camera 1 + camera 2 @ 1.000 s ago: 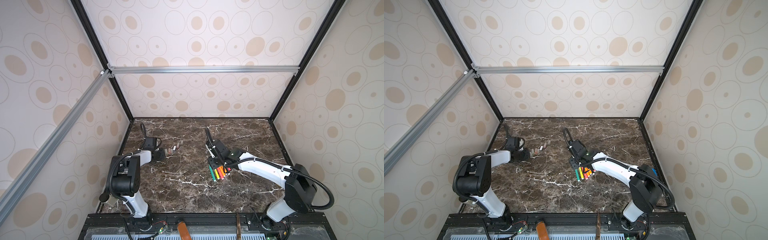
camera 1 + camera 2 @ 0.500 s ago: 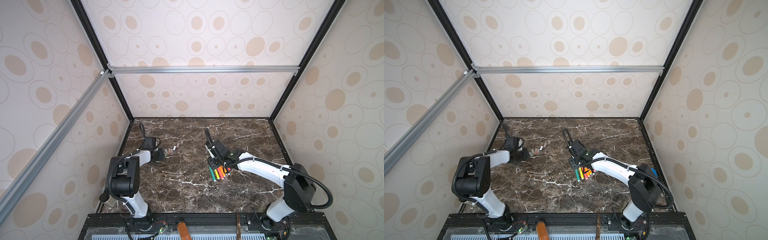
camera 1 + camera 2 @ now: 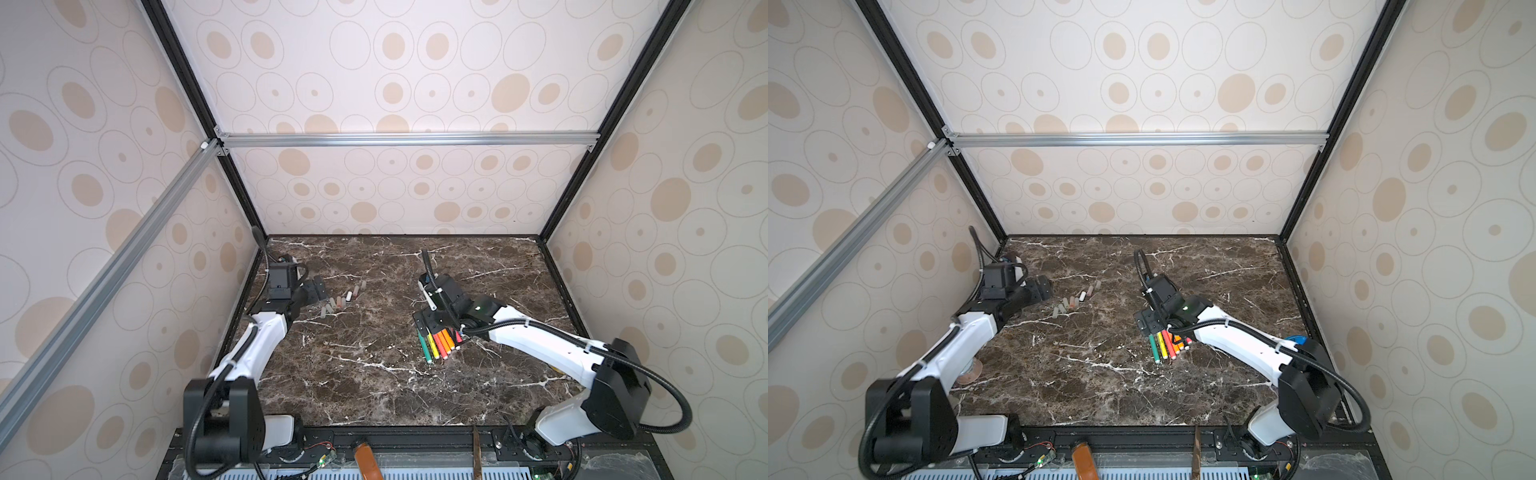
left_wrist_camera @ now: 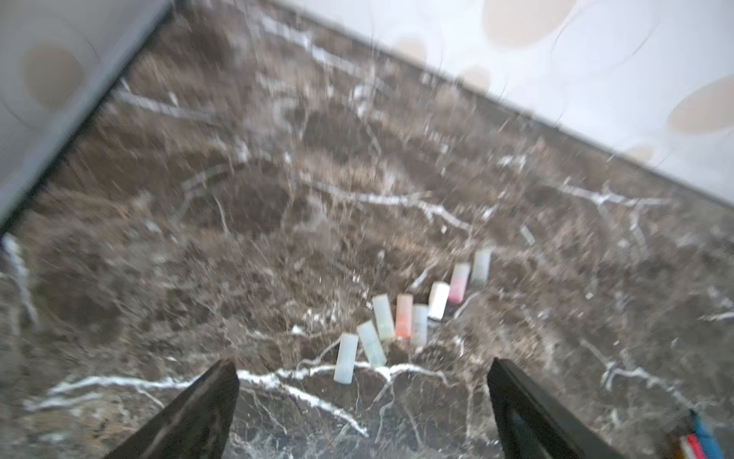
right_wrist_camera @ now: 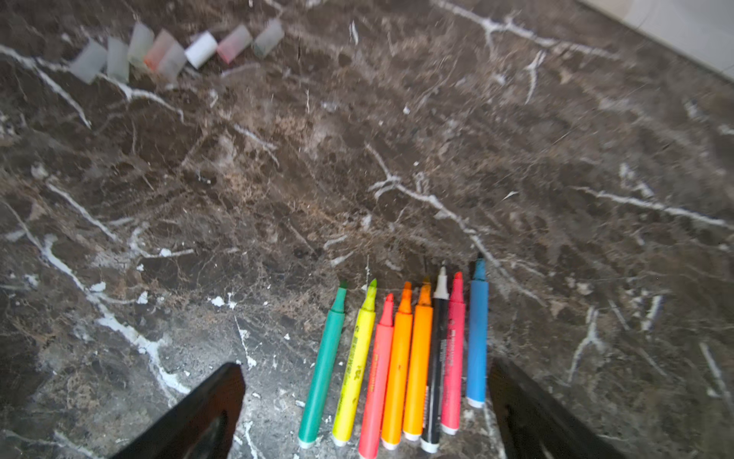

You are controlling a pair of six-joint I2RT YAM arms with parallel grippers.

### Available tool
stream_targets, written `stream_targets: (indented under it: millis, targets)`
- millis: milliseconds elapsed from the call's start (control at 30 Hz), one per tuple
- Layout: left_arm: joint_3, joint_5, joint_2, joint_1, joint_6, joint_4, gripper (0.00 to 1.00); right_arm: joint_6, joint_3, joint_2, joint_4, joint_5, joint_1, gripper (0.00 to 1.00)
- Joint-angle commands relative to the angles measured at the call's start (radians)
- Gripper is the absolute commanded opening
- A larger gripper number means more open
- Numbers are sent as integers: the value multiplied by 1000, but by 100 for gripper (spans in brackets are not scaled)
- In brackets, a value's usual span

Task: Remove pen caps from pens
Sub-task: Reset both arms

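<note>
The right tool (image 5: 364, 363), jaws apart, straddles eight slim, coloured, uncapped plastic markers (image 5: 397, 357) on the dark marble bench (image 5: 516, 179), four o'clock of centre. At ten o'clock, eight stubby translucent caps (image 4: 405, 318), one seemingly white, lie before the left tool (image 4: 362, 361), likewise apart.

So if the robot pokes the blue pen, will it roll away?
Probably a bit: the blue pen looks round-barrelled and lies flat on the smooth marble table. It looks like stiff plastic, so it shouldn't bend. The pink pen beside it would likely block rolling that way.
</note>
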Motion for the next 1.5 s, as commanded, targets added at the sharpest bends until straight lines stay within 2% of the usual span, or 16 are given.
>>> stream_targets:
  millis: [0,100,200,267,333,367,433,533,600,633,767,900,1000,1300,1433,1467]
  targets:
    - [-139,-211,-187,8,-33,146,100,-18,-72,-136,37,89,-73,100]
    - [-352,-328,-340,8,-99,317,100,-6,-191,-273,110,190,-161,100]
    - [-623,-368,-399,6,-35,639,100,-93,-344,-381,256,387,-207,100]
    - [-734,-409,-387,7,24,788,100,-211,-469,-416,415,425,-228,100]
    - [-792,-384,-368,5,109,880,100,-324,-641,-417,691,430,-241,100]
    - [-836,-365,-344,5,146,973,100,-337,-709,-404,807,440,-251,100]
    - [-892,-357,-282,6,185,1142,100,-291,-764,-365,873,418,-293,100]
    - [-875,-303,-221,6,216,1188,100,-221,-820,-285,997,356,-366,100]
    - [-869,-284,-174,6,218,1235,100,-240,-864,-210,1183,331,-405,100]
    - [-863,-294,-143,6,212,1257,100,-256,-860,-182,1223,337,-409,100]
    - [-824,-284,-21,6,214,1342,100,-278,-844,-80,1368,217,-505,100]
    - [-766,-251,90,6,225,1389,100,-271,-847,44,1503,181,-554,100]
    - [-714,-231,131,5,244,1346,100,-249,-882,141,1667,149,-587,100]
    - [-669,-146,174,-4,305,1324,100,-227,-778,133,1449,144,-602,100]
    - [-667,-123,375,-11,338,1530,100,-210,-754,126,1387,109,-623,100]
    - [-636,-98,388,-12,342,1476,100,-210,-754,126,1386,109,-624,100]
